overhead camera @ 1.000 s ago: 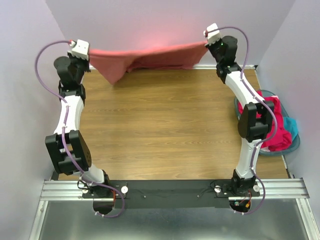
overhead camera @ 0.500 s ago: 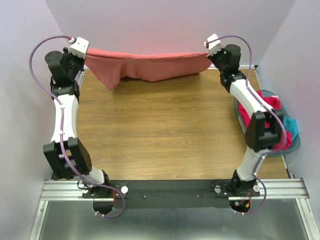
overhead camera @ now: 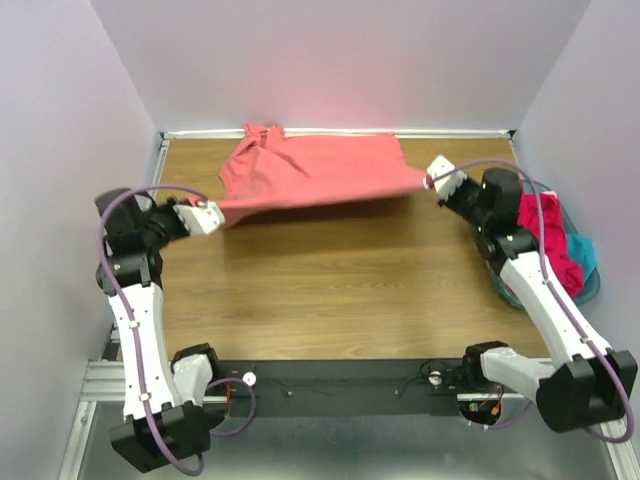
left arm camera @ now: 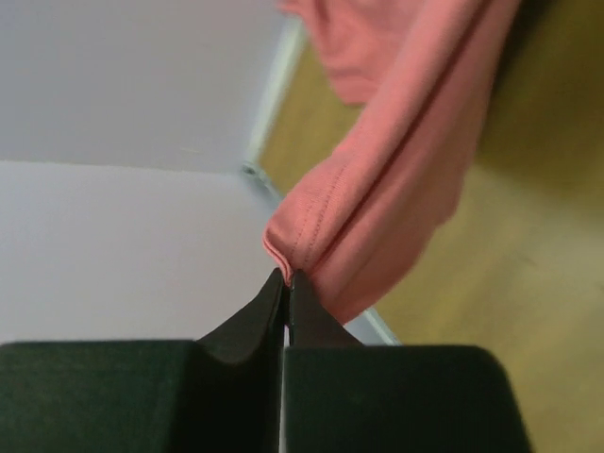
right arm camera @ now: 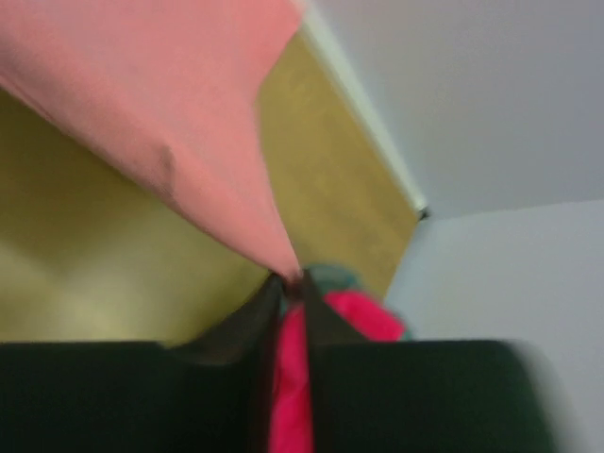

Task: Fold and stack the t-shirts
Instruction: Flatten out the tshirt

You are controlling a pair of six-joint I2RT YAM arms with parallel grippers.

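Note:
A large salmon-pink t-shirt (overhead camera: 315,172) hangs stretched between my two grippers, its far end draped on the back of the wooden table. My left gripper (overhead camera: 218,213) is shut on the shirt's left corner (left arm camera: 293,247); its tips (left arm camera: 287,276) pinch the hem. At the right, my right gripper (overhead camera: 428,182) is shut on the other corner (right arm camera: 274,247), fingertips (right arm camera: 287,279) nipping the cloth. More t-shirts, magenta-red (overhead camera: 545,238) and teal (overhead camera: 583,254), lie heaped in the basket at the right.
A round teal plastic basket (overhead camera: 590,288) sits at the table's right edge, beside the right arm. Lilac walls close in the table (overhead camera: 330,290) on three sides, with a white strip along the back edge.
Both grippers have swung down and toward me from high at the back wall. The pink t-shirt came with them and its far part now lies on the table.

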